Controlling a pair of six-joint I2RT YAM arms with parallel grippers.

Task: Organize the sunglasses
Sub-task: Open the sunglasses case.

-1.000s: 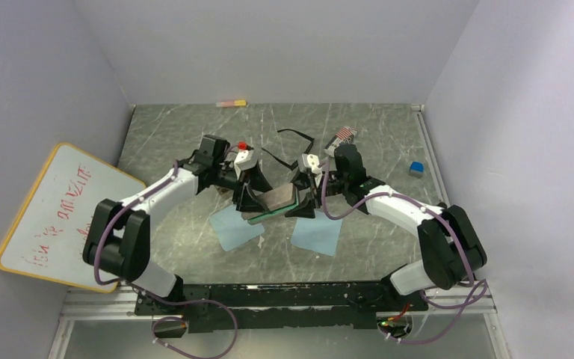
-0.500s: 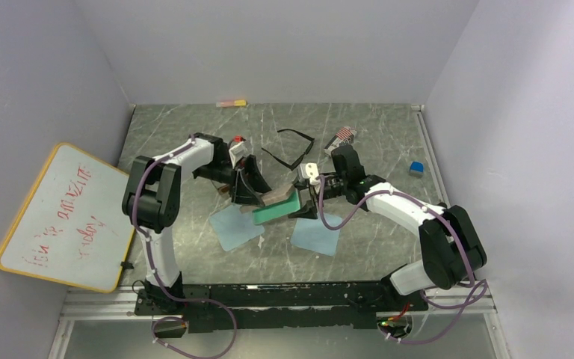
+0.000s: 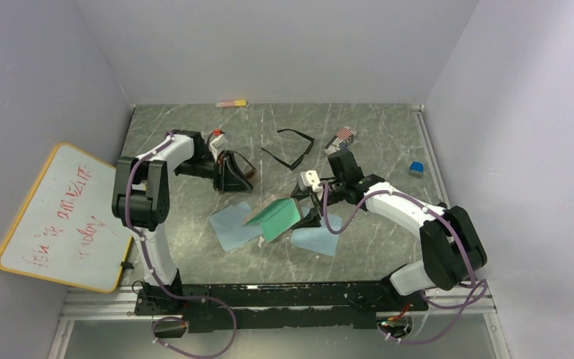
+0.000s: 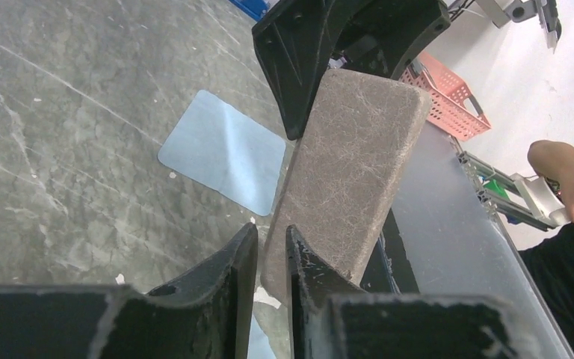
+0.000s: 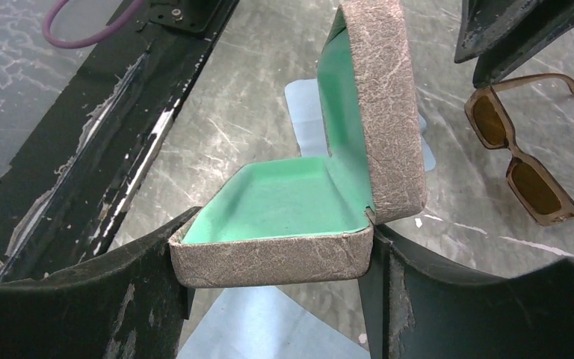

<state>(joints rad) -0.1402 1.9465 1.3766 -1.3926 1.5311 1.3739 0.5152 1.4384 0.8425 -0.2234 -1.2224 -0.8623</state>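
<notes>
My right gripper (image 3: pixel 306 213) (image 5: pixel 273 258) is shut on the base of an open brown-grey case (image 3: pixel 278 217) (image 5: pixel 291 198) with green lining. It holds the case tilted well above the table, lid up. The case (image 4: pixel 351 161) also shows in the left wrist view. My left gripper (image 3: pixel 232 173) (image 4: pixel 271 233) is at the back left, apart from the case, almost shut with nothing between its fingers. The amber-lensed sunglasses (image 3: pixel 245 166) (image 5: pixel 525 166) lie beside it. The thick black sunglasses (image 3: pixel 290 148) lie unfolded further back.
Two light-blue cloths (image 3: pixel 232 226) (image 3: pixel 315 239) lie flat under and beside the held case. A second printed case (image 3: pixel 341 136) lies at the back right and a small blue block (image 3: pixel 416 168) to the right. A whiteboard (image 3: pixel 60 217) leans at the left.
My left gripper has let go of the case lid and drawn back to the back left. The case now stands open, and my right gripper has carried it nearer and lower.
</notes>
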